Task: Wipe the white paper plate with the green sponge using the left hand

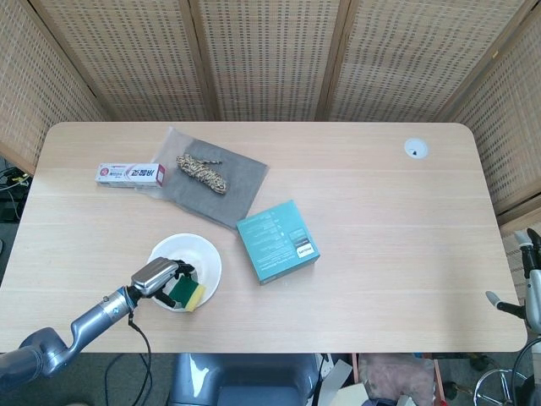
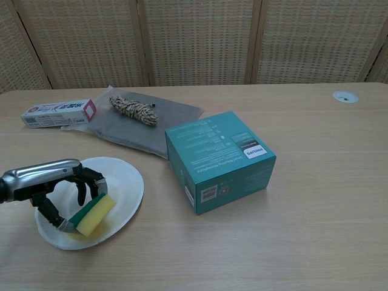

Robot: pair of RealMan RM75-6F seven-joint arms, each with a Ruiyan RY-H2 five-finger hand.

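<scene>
The left hand [image 2: 57, 191] holds the green sponge [image 2: 93, 215] between its fingers and presses it on the near side of the white paper plate [image 2: 124, 182], which lies on the table [image 2: 315, 230] just left of the teal box [image 2: 218, 159]. To wipe well, I think the hand should keep the sponge flat and push lightly, because the thin plate can slide or tip. The right hand [image 1: 528, 288] shows only partly at the edge, so I cannot tell its state.
</scene>
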